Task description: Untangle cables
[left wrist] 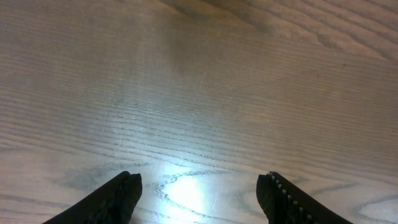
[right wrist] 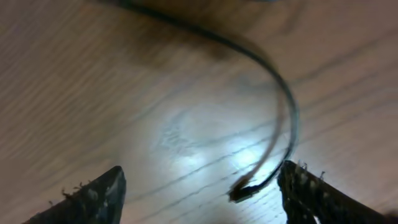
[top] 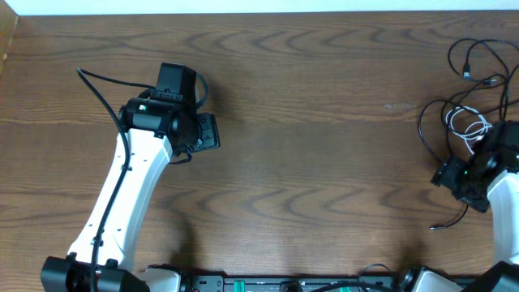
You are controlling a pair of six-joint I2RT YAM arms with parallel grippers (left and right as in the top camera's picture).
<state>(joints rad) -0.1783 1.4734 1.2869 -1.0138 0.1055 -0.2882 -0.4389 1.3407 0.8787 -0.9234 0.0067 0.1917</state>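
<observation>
Near the right edge of the table, the cables lay just beyond the right jaws, which gaped empty, while the left jaws, slightly less open and empty, stood well apart.

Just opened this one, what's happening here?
Two robot arms are at a wooden table, meant to untangle cables. The tangle of black and white cables lies at the table's right edge. The right gripper hovers open over the plug end of a black cable, gripping nothing. The left gripper is open over bare wood, far from the cables.
</observation>
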